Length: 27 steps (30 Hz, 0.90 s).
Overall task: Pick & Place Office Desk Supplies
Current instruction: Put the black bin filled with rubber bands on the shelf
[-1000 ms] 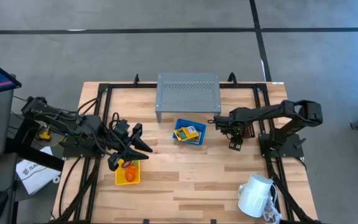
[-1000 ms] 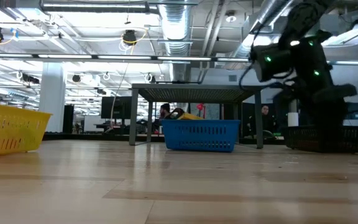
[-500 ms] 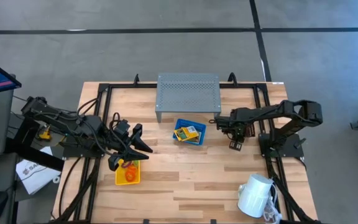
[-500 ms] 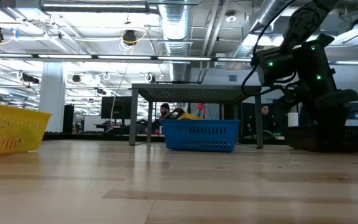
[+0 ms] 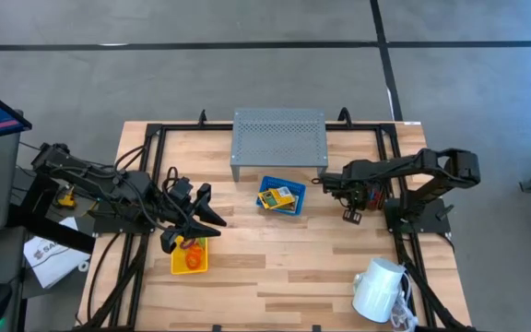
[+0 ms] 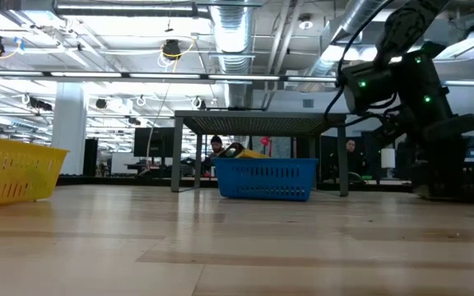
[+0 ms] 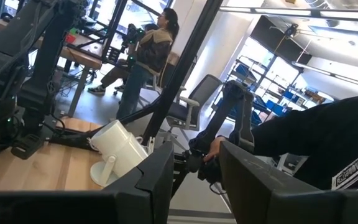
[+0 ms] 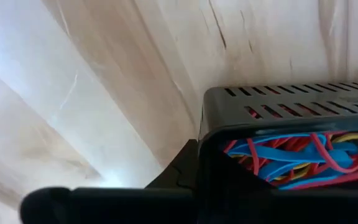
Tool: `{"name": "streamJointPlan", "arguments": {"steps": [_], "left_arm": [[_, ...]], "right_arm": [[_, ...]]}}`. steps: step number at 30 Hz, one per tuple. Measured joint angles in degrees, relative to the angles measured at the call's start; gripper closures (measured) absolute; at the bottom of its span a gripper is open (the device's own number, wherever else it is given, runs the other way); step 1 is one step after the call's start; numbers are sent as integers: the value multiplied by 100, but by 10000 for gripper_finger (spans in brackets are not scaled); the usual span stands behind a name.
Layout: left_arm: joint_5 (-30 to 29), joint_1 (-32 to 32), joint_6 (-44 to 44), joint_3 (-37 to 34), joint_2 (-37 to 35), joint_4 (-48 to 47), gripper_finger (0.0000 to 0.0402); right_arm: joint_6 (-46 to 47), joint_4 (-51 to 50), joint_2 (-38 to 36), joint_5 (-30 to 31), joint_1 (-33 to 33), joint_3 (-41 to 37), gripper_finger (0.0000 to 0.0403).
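The right gripper [image 5: 348,215], fingers pressed onto the wall of the black mesh bin [image 8: 291,149] of coloured loops [image 8: 291,163], sits right of the blue bin [image 5: 280,196]. I'd lift slowly and level, so nothing spills. The left gripper [image 5: 212,219], fingers part-spread and empty, hangs over the yellow bin [image 5: 190,257], farther left.

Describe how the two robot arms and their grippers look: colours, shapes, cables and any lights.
Both arms are dark, jointed and slim. The left arm trails bundles of black cable, and its left gripper ends in two pointed black fingers. The right arm carries small green lights in the low view; its right gripper is compact and black.
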Motion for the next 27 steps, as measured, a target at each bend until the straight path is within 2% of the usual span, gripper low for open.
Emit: {"name": "streamJointPlan", "arguments": {"steps": [5,18,27], "left_arm": [[0,1,0,0,1,-1,278],[0,1,0,0,-1,17,278],[-52,44,-2,0,1,17,278]], "right_arm": [[146,-219,-303,-71,0,-2,401],[551,-898,-1807,-78,0,167,402],[136,-1240,-1873,-43,13,807,403]]}}
